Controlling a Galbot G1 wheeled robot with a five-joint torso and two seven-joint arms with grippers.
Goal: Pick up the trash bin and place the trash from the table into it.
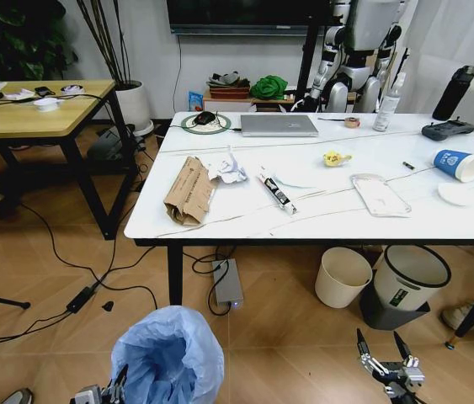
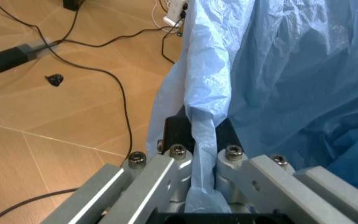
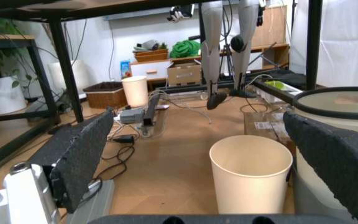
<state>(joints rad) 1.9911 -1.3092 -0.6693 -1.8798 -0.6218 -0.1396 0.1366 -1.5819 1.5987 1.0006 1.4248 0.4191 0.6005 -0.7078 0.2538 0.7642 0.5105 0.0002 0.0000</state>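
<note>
Left to right. At lower left we see the left gripper [image 1: 117, 389] beside the bin [image 1: 169, 353], which stands on the floor in front of the table [image 1: 220, 229]. In the left wrist view its fingers [image 2: 177, 135] are closed together on a fold of the blue bag [image 2: 278, 70], pinched at the rim. We judge the bag thin, soft and slippery: it would crumple and could slide off the bin if it alone bore the load. The bin looks light, so a hold that takes in the stiff rim under the film should serve better than film alone; whether the rim lies within the pinch, we cannot tell.

Beyond and above that gripper, on the table, the trash lies spread: cardboard [image 1: 189, 190], crumpled paper [image 1: 230, 167], a yellow wrapper [image 1: 335, 157], a clear tray [image 1: 380, 194], a blue cup [image 1: 458, 163]. All appear light; we expect the cup to roll and the tray to flex and be hard to see.

At lower right the right gripper [image 1: 384, 355] hangs low, fingers [image 3: 79, 158] spread apart and empty. Just ahead of it, under the table, stand a cream bin [image 3: 251, 179] and a black-rimmed bin [image 3: 340, 105], neither lined in blue.
</note>
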